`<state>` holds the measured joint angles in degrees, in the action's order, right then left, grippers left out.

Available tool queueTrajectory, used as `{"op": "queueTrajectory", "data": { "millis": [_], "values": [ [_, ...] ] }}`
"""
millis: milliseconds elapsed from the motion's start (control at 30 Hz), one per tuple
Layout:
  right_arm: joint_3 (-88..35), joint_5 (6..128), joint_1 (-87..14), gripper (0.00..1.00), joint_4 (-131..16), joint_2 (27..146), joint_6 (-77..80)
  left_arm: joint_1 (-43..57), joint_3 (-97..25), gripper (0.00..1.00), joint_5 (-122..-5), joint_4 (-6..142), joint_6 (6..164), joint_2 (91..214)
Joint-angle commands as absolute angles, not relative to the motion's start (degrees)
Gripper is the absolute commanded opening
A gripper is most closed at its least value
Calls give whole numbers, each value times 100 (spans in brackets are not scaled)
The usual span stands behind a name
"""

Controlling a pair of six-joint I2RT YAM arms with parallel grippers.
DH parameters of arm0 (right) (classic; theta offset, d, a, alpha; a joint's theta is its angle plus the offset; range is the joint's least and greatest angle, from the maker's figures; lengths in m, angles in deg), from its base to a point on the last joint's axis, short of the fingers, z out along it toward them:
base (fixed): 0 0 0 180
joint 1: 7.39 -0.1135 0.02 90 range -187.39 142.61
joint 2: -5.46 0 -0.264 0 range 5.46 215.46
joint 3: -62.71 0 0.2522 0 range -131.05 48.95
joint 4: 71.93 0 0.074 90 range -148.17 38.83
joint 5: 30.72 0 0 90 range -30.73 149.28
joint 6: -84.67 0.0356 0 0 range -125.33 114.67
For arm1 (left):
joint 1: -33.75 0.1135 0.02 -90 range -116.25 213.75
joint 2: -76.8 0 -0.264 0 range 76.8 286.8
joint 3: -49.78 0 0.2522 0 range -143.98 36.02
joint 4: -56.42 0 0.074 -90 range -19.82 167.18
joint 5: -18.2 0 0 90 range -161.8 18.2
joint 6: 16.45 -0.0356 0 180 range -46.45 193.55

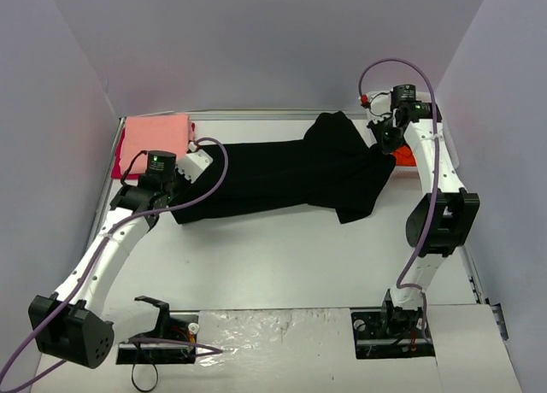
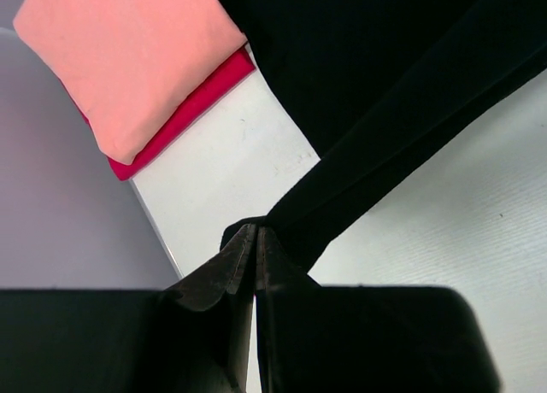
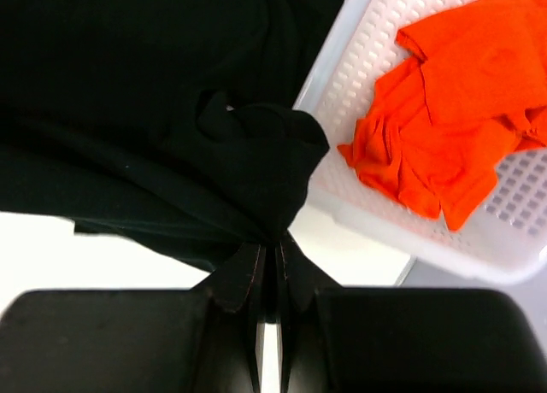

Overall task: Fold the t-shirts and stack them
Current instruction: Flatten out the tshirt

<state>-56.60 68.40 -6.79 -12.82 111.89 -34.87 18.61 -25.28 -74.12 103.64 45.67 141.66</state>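
A large black t-shirt (image 1: pixel 291 175) hangs stretched across the back of the table between both arms. My left gripper (image 1: pixel 190 173) is shut on its left end (image 2: pixel 282 218); the cloth runs taut up and to the right from the jaws. My right gripper (image 1: pixel 386 137) is shut on a bunched fold (image 3: pixel 256 179) at its right end. A folded salmon-pink t-shirt (image 1: pixel 156 140) lies on a folded red t-shirt (image 2: pixel 192 111) at the back left corner. A crumpled orange t-shirt (image 3: pixel 453 111) sits in the white mesh basket (image 3: pixel 359 60).
The basket (image 1: pixel 444 158) stands at the right back edge, mostly hidden behind the right arm. Grey walls close in on three sides. The table's left rim (image 2: pixel 158 231) runs close beside the left gripper.
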Motion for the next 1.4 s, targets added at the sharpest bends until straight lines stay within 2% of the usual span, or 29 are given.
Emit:
{"op": "queueTrajectory", "data": {
  "millis": [0,633,667,700,767,867,967,1100,1367],
  "values": [
    [-6064,6763,-843,0,-1334,11566,-3267,1933,-2673,3,-7716,9885,4534,14271],
    [-7285,5780,-1354,0,-1677,13543,-2933,2004,-2638,2,-7786,9146,4314,15712],
    [-7356,5726,-1354,8,-1720,13606,-2898,2004,-2647,2,-7786,9119,4323,15765],
    [-7522,5691,-1363,10,-1730,13667,-2862,2004,-2656,2,-7795,9101,4331,15809],
    [-7637,5576,-1363,21,-1817,13791,-2783,2004,-2664,4,-7839,9075,4296,15915],
    [-7682,5558,-1372,22,-1861,13748,-2739,2004,-2621,16,-7830,9066,4182,15924],
    [-7480,5620,-1372,29,-1897,13519,-2748,2004,-2489,22,-7883,9005,4086,15827],
    [-6980,5690,-1390,30,-1958,13124,-2801,2021,-2339,30,-8006,8890,3998,15731],
    [-5549,5840,-1451,29,-2055,12359,-2906,2083,-1883,32,-7532,8759,3734,15607]
  ]
}}
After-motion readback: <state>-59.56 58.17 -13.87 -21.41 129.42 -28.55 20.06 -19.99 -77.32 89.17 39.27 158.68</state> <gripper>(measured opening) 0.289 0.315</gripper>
